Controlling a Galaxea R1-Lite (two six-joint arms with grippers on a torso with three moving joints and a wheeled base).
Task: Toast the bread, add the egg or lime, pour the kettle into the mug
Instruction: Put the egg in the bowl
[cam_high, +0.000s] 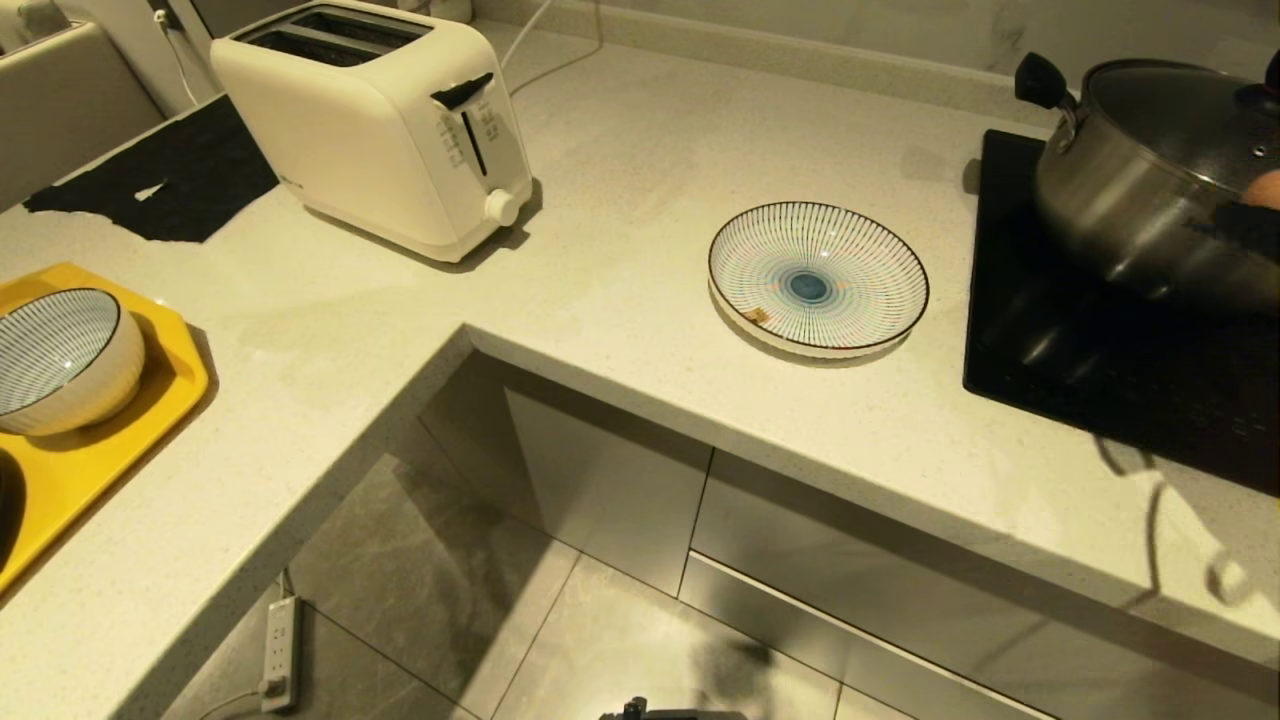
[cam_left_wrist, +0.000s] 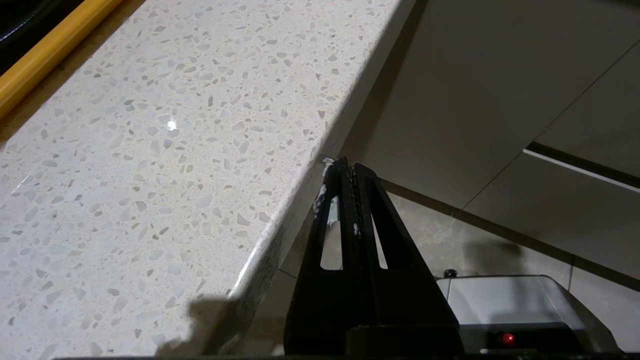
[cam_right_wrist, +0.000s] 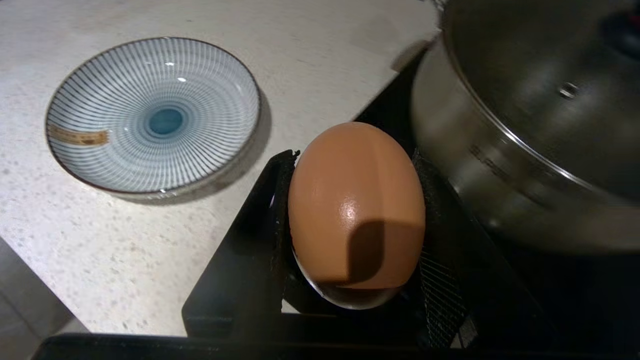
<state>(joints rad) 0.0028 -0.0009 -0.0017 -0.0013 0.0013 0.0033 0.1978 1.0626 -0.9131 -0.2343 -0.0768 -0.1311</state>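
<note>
Surface: my pale speckled stone surface (cam_high: 640, 170) bends in an L, and its inner corner edge drops to the grey tiled floor (cam_high: 450, 600) and the pale cabinet fronts (cam_high: 600, 480) below.
Open room: a broad bare stretch lies between the cream two-slot toaster (cam_high: 380, 120) and the shallow blue-and-white striped plate (cam_high: 818, 278); bare surface also runs in front of the plate out to the edge.
Crowded side: on my right the flat black hob (cam_high: 1100, 370) carries a steel pot with a glass lid (cam_high: 1150, 180), which stands just beside my right pincer.
Left end: a yellow tray (cam_high: 150, 400) holds a striped blue-and-white bowl (cam_high: 60, 360); the tray reaches near the surface's front edge.
Right pincer: my right pincer (cam_right_wrist: 352, 220) holds the smooth orange-brown egg (cam_right_wrist: 356, 210) between its two black fingers, which press it from either side.
Egg and plate: the egg hangs over the hob's edge next to the pot wall; the striped plate sits apart from it on the bare surface, empty except for a small tan label on its inner slope.
Head view of the egg: only a sliver shows at the right border, against the pot.
Left pincer: my left pincer (cam_left_wrist: 350, 172) hangs just above and beside the surface's edge, fingers pressed together, holding nothing.
</note>
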